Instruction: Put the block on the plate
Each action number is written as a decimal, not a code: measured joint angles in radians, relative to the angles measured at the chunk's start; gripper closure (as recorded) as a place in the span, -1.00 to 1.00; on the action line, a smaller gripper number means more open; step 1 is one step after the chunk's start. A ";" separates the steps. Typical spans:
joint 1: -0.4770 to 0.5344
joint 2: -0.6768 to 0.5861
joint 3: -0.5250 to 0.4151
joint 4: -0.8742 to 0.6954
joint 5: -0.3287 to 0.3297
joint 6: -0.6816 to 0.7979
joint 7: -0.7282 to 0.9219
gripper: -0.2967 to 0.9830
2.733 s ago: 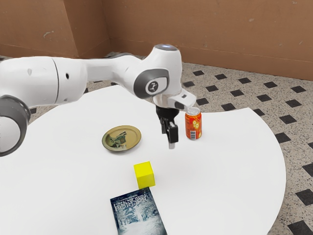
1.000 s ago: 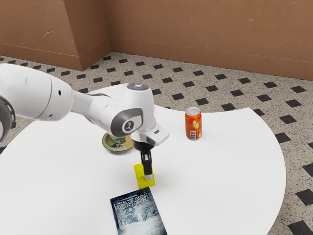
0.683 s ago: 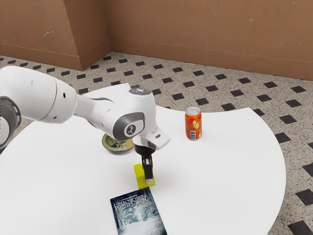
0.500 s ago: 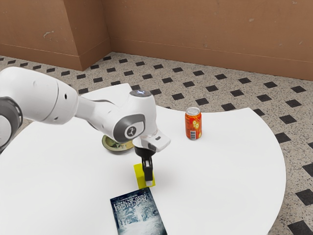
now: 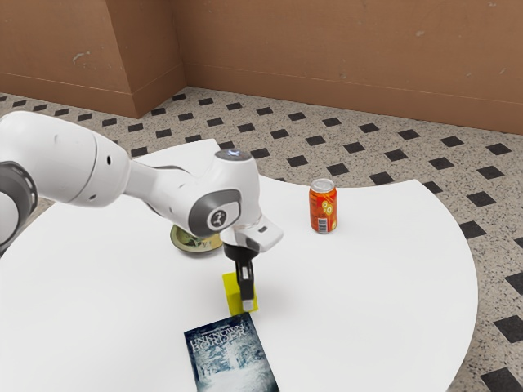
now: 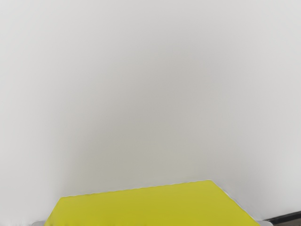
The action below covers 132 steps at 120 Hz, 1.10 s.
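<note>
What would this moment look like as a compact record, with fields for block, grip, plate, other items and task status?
block: yellow cube-shaped block, beside the book's edge
grip: fingers closed on the block from two sides
plate: round golden-olive plate, partly hidden behind the arm
others: dark blue book with a wintry cover, lying flat; orange-red metal can, upright
surface: white table
status: block not on the plate
</note>
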 joint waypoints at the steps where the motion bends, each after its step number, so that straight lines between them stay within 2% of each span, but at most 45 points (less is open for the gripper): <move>1: 0.000 0.000 0.000 0.000 0.000 0.000 0.000 -0.23; 32: 0.000 -0.020 0.005 0.003 0.005 -0.004 0.000 -0.15; 62: 0.001 -0.097 0.019 0.006 0.011 -0.029 -0.001 -0.14; 80: 0.003 -0.108 0.039 0.068 0.013 -0.068 -0.001 -0.14; 115: 0.015 -0.094 0.186 0.148 0.007 -0.148 0.001 -0.15; 132: 0.052 -0.051 0.201 0.208 0.004 -0.176 0.002 -0.15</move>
